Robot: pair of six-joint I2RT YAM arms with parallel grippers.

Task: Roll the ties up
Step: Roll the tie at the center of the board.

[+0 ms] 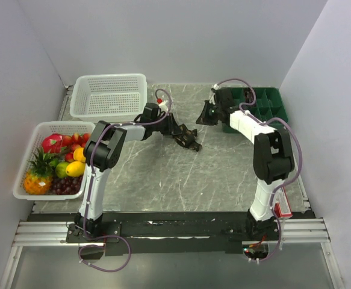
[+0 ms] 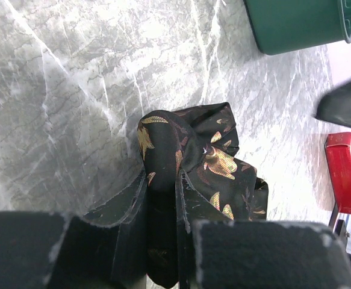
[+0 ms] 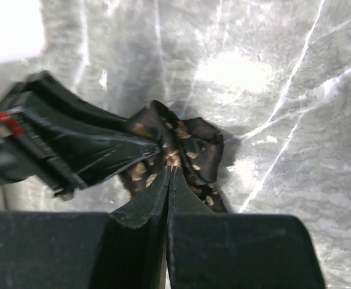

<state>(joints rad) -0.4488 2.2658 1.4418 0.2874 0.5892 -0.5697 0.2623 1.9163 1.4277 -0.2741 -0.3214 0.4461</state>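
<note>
Plain pale grey-white walls [image 1: 181,36] on 3 sides. Grey marbled stone-look tabletop [image 1: 163,174] w/ white veins, bright glare spot [image 3: 232,72].

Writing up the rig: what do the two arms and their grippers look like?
The left arm and right arm share white links and bulky black joints, with thin purple cables looped along them. The left gripper and right gripper are black, each with two tapering fingers; the left one carries a small red mark.
</note>
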